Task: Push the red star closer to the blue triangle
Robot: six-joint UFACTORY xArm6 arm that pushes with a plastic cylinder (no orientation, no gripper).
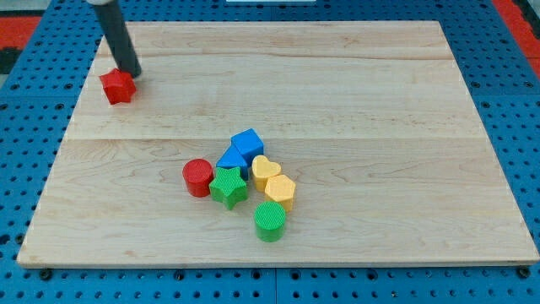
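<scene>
My tip [132, 73] touches the red star [118, 86] at its 1 o'clock edge. The blue triangle [231, 160] lies well apart at 4 o'clock. No gripper fitted.

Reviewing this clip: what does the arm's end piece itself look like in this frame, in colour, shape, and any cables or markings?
Only a straight, dark, near-black cylindrical rod shows, entering from the view's top left with a lighter grey section at its upper end. No cables or markings are visible. My tip sits just at the upper right of the red star. The rest of the arm is out of frame.
</scene>
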